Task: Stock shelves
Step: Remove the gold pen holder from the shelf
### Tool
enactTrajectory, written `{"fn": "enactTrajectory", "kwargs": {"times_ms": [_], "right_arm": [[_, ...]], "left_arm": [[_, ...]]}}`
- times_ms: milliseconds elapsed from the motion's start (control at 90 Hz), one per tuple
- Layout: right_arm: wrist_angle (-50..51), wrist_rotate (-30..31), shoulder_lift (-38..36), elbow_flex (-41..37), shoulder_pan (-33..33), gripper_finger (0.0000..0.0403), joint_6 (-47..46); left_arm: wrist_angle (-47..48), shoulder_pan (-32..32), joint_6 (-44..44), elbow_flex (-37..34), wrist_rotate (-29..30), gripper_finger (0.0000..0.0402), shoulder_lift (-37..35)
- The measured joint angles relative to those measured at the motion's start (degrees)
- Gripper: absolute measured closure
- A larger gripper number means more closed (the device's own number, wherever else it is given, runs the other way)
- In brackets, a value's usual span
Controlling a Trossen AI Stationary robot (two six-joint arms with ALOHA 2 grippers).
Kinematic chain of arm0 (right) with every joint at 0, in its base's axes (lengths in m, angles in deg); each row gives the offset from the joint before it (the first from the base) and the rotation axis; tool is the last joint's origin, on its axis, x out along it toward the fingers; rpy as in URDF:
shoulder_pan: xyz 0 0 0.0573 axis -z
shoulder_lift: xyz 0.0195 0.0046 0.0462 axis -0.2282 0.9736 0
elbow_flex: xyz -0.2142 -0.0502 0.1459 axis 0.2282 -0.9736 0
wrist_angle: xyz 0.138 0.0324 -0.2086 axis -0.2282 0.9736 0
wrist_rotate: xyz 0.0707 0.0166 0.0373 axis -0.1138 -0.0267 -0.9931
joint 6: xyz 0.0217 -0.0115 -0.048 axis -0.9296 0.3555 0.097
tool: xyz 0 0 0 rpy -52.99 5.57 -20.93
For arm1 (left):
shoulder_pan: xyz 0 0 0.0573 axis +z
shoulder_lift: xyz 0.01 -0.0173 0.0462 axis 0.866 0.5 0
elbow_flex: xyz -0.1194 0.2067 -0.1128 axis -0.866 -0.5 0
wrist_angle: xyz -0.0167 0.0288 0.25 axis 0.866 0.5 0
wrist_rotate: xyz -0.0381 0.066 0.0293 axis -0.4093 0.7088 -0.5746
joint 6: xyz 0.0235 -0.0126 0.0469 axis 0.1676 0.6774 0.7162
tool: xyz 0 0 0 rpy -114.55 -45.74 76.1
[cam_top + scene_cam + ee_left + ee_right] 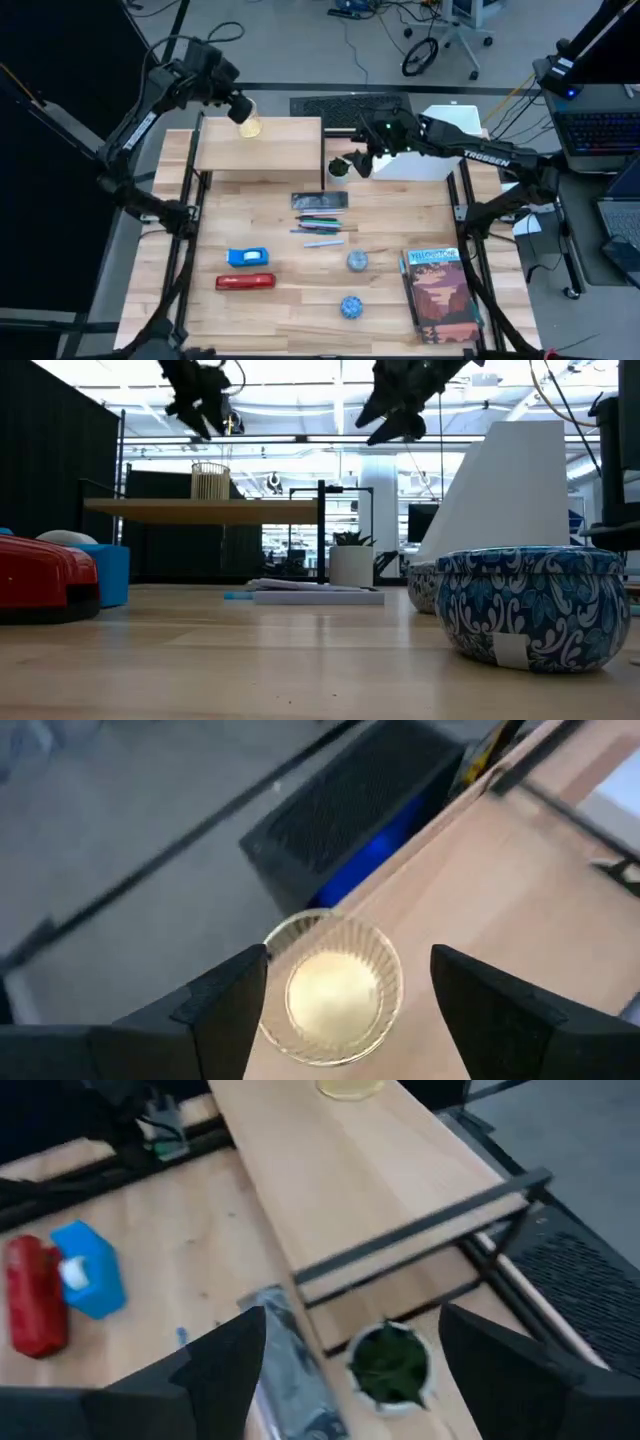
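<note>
While the left end effector hovers wide open and empty above a ribbed glass cup, that cup stands on the light-wood shelf at 11 o'clock on the bench. Rightward, a small potted plant sits beside the shelf's end, under the right end effector, also spread and empty. At 1 o'clock stands the white file holder.
</note>
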Motion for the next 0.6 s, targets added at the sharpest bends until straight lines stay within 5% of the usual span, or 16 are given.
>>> {"fn": "enactTrajectory", "kwargs": {"times_ms": [600], "right_arm": [[5.02, -0.07, 0.02, 0.00, 1.31, 0.0122, 8.67]], "left_arm": [[5.45, -2.26, 2.54, 0.00, -0.94, 0.0203, 8.29]]}}
